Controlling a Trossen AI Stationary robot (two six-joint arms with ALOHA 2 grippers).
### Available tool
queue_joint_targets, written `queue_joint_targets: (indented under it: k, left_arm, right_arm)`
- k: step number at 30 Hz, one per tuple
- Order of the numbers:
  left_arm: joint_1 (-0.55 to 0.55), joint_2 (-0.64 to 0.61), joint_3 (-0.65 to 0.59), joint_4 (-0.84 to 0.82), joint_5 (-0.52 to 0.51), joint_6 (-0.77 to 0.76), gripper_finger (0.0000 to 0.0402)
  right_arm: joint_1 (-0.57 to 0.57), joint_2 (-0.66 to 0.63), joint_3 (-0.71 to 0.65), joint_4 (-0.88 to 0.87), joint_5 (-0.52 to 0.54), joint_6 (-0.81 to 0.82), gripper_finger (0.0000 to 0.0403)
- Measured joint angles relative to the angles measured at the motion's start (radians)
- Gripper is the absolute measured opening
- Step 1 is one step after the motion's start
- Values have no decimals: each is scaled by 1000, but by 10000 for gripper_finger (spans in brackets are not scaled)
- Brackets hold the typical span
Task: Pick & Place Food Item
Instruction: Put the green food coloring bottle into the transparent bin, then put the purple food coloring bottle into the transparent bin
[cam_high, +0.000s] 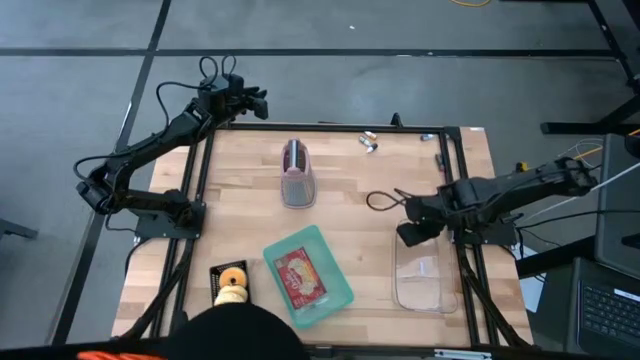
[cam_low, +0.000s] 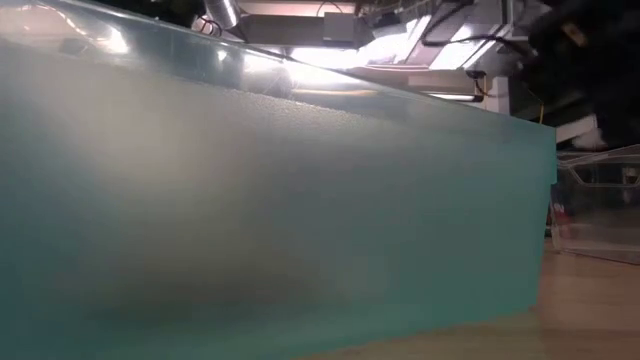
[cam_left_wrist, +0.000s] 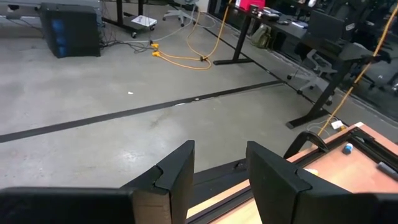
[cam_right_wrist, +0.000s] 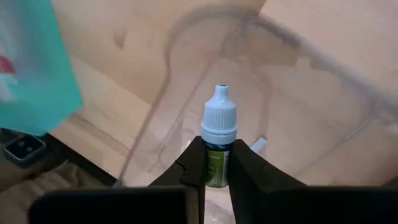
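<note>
My right gripper (cam_high: 410, 232) hangs over the near right part of the table, shut on a small bottle (cam_right_wrist: 219, 134) with a white dropper cap and a green label. A clear plastic container (cam_high: 425, 280) lies on the table right below it, its rim (cam_right_wrist: 166, 68) showing in the right wrist view. A teal tray (cam_high: 335, 290) at the near middle holds a red food packet (cam_high: 298, 275). My left gripper (cam_left_wrist: 217, 177) stands open and holds nothing, out past the table's far left corner (cam_high: 250, 102). My right gripper pinches the bottle's labelled body (cam_right_wrist: 216, 167) between its two fingers, below the white cap. The fingers come steeply from above. The bottle points along the fingers with its cap end out toward the clear container, lifted clear of it.
A pink and grey object (cam_high: 297, 172) stands at the far middle. Small metal pieces (cam_high: 368, 142) lie near the far edge, a dark cable loop (cam_high: 385, 200) beside my right gripper. A black holder with yellow rounds (cam_high: 232, 283) sits near left. The teal wall (cam_low: 250, 220) fills the low view.
</note>
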Motion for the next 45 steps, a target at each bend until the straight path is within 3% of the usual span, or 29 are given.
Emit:
queue_joint_targets:
  k: [9,21,31,37,45]
  left_arm:
    - [0,0,0,0,39,0,141]
    - [0,0,0,-5,49,-10,141]
    - [0,0,0,-8,74,-26,141]
    - [0,0,0,-8,75,-28,141]
    - [0,0,0,-7,88,-64,141]
  right_arm:
    - [51,-16,-155,193,45,141,45]
    - [55,-52,-159,231,40,159,183]
    - [76,-181,-147,305,20,211,204]
    - [76,-275,-38,302,218,213,197]
    - [-36,-297,44,309,687,104,196]
